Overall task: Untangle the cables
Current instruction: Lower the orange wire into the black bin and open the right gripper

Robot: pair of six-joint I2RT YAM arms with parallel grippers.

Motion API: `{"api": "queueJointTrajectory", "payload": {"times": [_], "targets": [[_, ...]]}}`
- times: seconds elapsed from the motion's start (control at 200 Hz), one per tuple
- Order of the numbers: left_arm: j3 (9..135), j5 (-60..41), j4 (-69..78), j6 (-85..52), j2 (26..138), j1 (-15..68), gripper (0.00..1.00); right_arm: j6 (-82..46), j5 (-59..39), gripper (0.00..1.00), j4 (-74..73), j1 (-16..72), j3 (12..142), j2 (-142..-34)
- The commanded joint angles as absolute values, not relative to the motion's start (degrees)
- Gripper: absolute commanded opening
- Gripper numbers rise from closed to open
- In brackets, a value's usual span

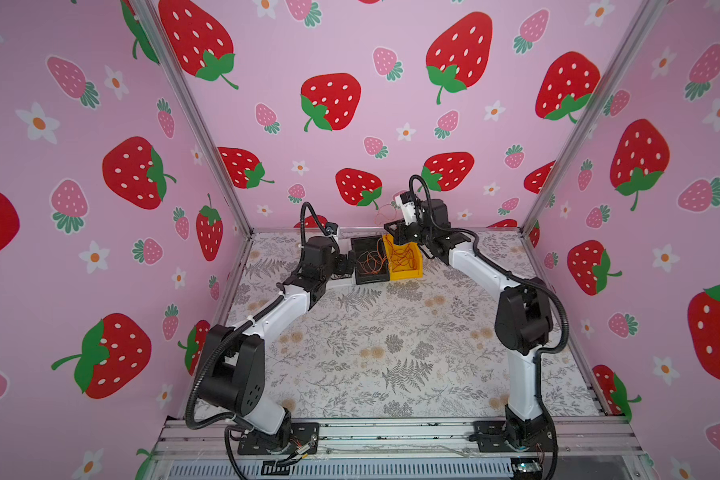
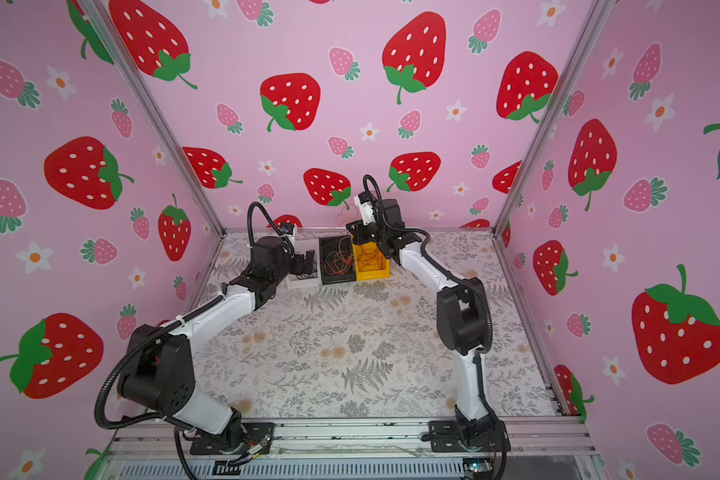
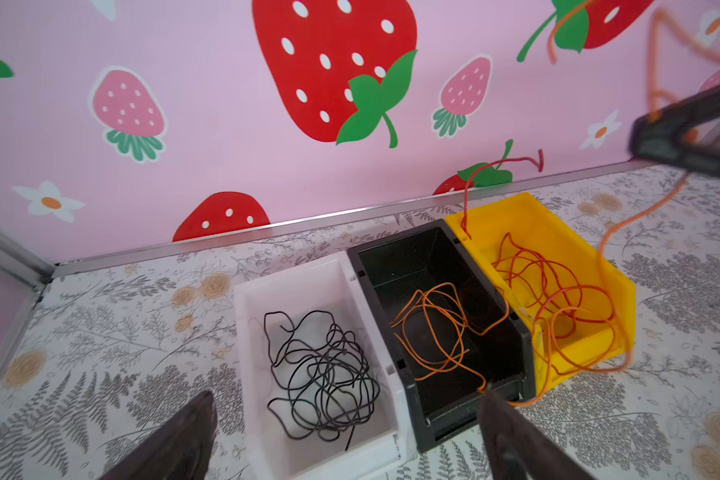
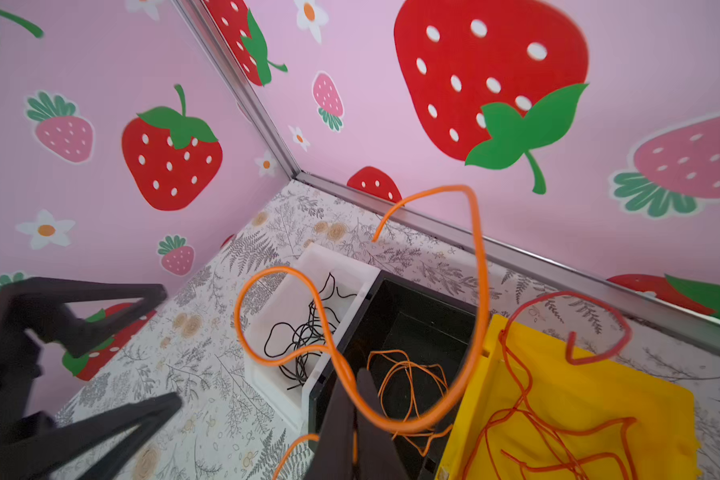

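Extending over the grey fern-printed table sheet (image 1: 391,340), the left gripper (image 3: 348,392) stands with its jaws spread wide, released and grasping nothing, just in front of the white rectangular plastic bin (image 3: 292,278). This bin holds the thin black cable (image 3: 321,374) in a loose tangle. The black plastic bin (image 3: 404,266) touches it on the right and holds a thin orange cable coil (image 3: 433,328). The yellow plastic bin (image 3: 528,216) touches the black bin and holds the thin red cable (image 3: 553,291), one end standing above the rim. Above the far end of the yellow bin, the right gripper (image 4: 356,399) is clenched on a raised orange cable (image 4: 479,291), which loops through the air. Whether this cable joins the coil cannot be determined. The pink strawberry-patterned wall (image 1: 350,50) stands just behind the bins.
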State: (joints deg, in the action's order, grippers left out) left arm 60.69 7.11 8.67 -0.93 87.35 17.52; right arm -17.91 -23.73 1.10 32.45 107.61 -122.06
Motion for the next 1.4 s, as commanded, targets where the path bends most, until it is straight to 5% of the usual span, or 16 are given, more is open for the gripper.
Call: {"api": "queueJointTrajectory", "payload": {"times": [0.0, 0.33, 1.045, 1.135, 1.296, 1.396], "targets": [[56.47, 8.26, 7.16, -4.56, 80.79, 16.82, 0.99, -16.46, -20.45, 0.00, 5.38, 34.40, 112.42, -125.66], [43.69, 9.91, 6.42, -5.18, 65.92, 15.38, 0.99, -15.48, -14.90, 0.00, 5.99, 36.87, 120.45, -133.35], [38.17, 9.83, 7.37, -4.39, 63.70, 15.21, 0.99, -13.30, -8.24, 0.01, 16.61, 38.63, 121.64, -139.36], [37.63, 10.11, 7.59, -4.56, 63.54, 15.13, 0.99, -13.45, -8.09, 0.08, 16.78, 38.76, 121.79, -139.57], [36.65, 9.16, 8.98, -5.17, 63.80, 14.86, 0.99, -12.32, -7.13, 0.42, 17.73, 38.76, 122.19, -137.81], [36.74, 8.96, 9.04, -5.52, 64.24, 14.77, 0.99, -11.43, -6.94, 0.51, 17.33, 38.76, 122.34, -136.04]]}}
